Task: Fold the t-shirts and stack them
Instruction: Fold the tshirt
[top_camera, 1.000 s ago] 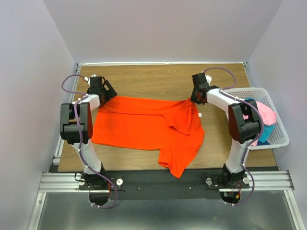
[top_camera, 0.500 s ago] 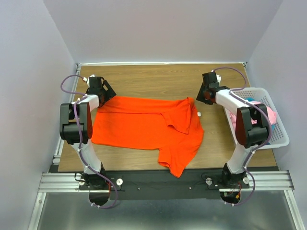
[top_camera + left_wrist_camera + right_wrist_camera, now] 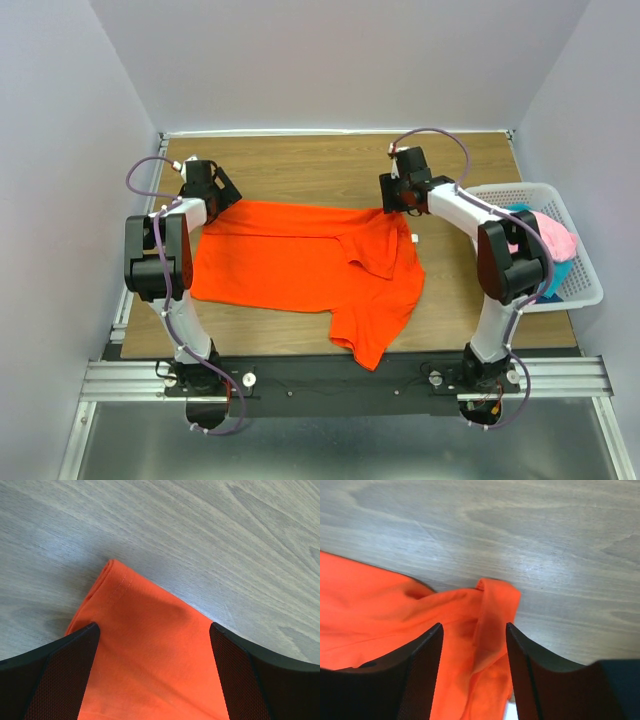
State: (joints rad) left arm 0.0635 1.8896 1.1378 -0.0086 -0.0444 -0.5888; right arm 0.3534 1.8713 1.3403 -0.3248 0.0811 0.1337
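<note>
The orange-red t-shirt (image 3: 300,262) lay spread on the wooden table (image 3: 330,165), mostly flat. Its right part was folded over on itself, and one section hung down toward the near edge. The left gripper (image 3: 222,192) sat low over the shirt's far left corner. In the left wrist view its fingers (image 3: 60,675) stood wide apart, jaws open, and the hemmed corner of the shirt (image 3: 150,645) lay flat on the wood between them, gripped by neither. The right gripper (image 3: 393,200) sat at the shirt's far right corner. In the right wrist view its fingers (image 3: 420,675) were also parted, with a narrower gap. A bunched, doubled-over corner of the orange-red cloth (image 3: 490,610) ran up between them, and nothing showed the pads pressing on it. At the right edge of the table stood a white lattice basket (image 3: 580,292). It held the light pink t-shirt (image 3: 555,238) on top and the teal-blue t-shirt (image 3: 553,276) beneath, both crumpled and unfolded.
</note>
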